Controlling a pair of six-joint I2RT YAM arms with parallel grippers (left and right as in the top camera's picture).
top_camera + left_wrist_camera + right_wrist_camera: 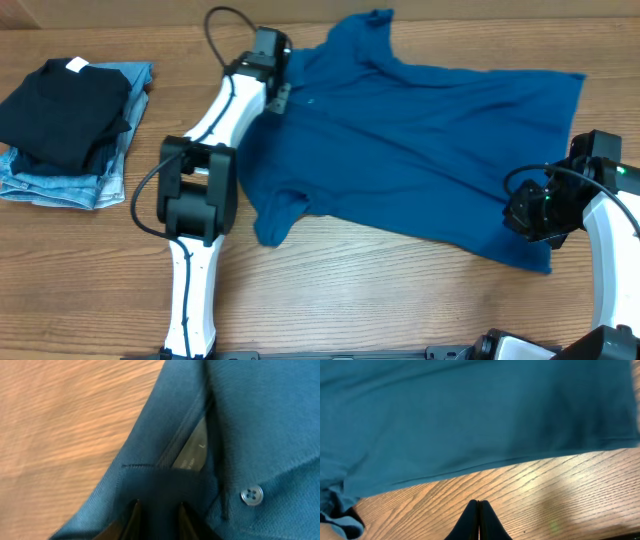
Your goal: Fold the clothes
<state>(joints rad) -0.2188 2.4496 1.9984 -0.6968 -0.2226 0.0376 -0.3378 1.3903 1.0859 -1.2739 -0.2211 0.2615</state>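
The teal-blue collared shirt (420, 130) lies spread on the wooden table, collar toward the left, one sleeve bunched at the front left. My left gripper (280, 80) is at the collar. In the left wrist view its fingers (159, 510) are closed on a fold of the shirt (260, 420) next to the neck label (192, 452) and a button (251, 495). My right gripper (527, 212) is at the shirt's right hem. In the right wrist view its fingers (479, 505) are shut and empty over bare wood, just off the shirt's edge (470, 420).
A black folded garment (65, 105) lies on light-blue jeans (70, 180) at the left edge of the table. Bare wood (380, 290) runs along the front of the table. The left arm's body (200, 190) stands beside the shirt's left sleeve.
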